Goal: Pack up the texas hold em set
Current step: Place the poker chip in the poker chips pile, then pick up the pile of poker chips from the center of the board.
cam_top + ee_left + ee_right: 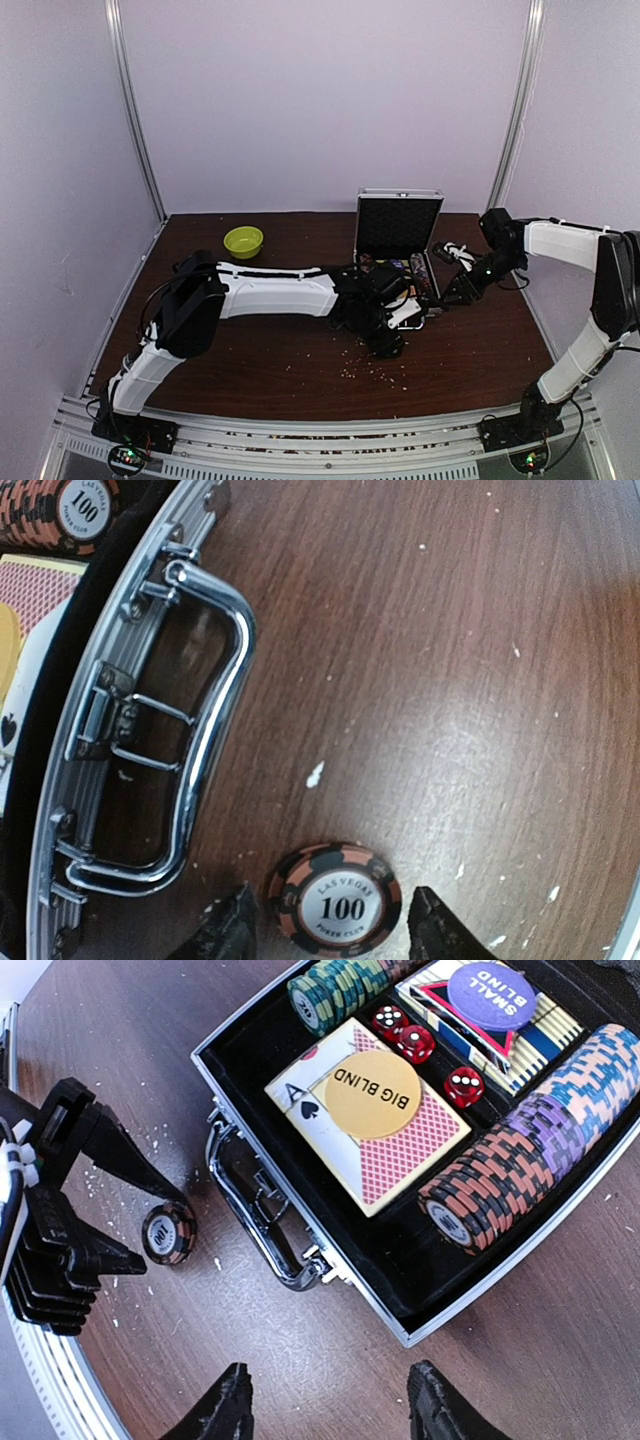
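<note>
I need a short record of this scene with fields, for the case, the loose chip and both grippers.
case: briefcase, lid up, on the table
inside: chip rows, card deck, red dice, big blind button, small blind button
loose chip: flat on the table, beside the handle
left gripper: open, a finger on each side of the loose chip
right gripper: open, empty, above the table

Loose chip (335,900): "LAS VEGAS 100 POKER CLUB". Yellow btn (372,1093): "BIG BLIND"; purple btn (490,995): "SMALL BLIND".
</note>
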Tool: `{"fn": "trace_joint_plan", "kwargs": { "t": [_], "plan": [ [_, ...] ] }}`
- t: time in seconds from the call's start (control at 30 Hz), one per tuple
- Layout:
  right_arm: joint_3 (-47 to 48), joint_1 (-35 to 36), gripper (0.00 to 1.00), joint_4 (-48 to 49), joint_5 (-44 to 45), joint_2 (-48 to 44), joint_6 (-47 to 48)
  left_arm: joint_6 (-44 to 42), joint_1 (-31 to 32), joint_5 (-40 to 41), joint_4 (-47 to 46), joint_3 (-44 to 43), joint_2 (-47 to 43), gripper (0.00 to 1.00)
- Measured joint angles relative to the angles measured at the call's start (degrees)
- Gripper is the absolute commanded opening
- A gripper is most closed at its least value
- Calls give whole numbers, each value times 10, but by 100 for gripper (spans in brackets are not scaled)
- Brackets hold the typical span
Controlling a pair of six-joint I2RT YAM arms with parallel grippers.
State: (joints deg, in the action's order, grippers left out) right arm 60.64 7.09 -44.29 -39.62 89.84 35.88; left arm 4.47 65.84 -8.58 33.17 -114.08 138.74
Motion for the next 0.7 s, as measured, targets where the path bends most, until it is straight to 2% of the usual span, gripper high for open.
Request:
{"fn": "trace_joint_plan", "kwargs": {
  "t": [0.2,0.3,0.33,0.37,0.4,0.43,0.63,0.7],
  "plan": [
    [35,0,56,-30,9,-5,16,-29,0,50,35,16,-44,56],
    [60,0,65,-38,30,-19,23,-44,-5,82,53,30,-97,57],
    [66,0,70,-37,41,-32,24,-48,-8,90,56,34,-116,57],
    [69,0,81,-32,51,-49,22,-51,-14,96,57,39,-137,57],
    [73,0,98,-25,62,-68,21,-52,-22,99,58,44,-154,57],
    [79,0,100,-19,71,-85,18,-52,-35,99,56,53,-176,57],
    [135,1,100,33,66,-125,3,-40,-137,136,32,96,-236,57],
    [144,5,91,35,33,-123,15,-30,-171,151,24,114,-242,57]
  ]
}}
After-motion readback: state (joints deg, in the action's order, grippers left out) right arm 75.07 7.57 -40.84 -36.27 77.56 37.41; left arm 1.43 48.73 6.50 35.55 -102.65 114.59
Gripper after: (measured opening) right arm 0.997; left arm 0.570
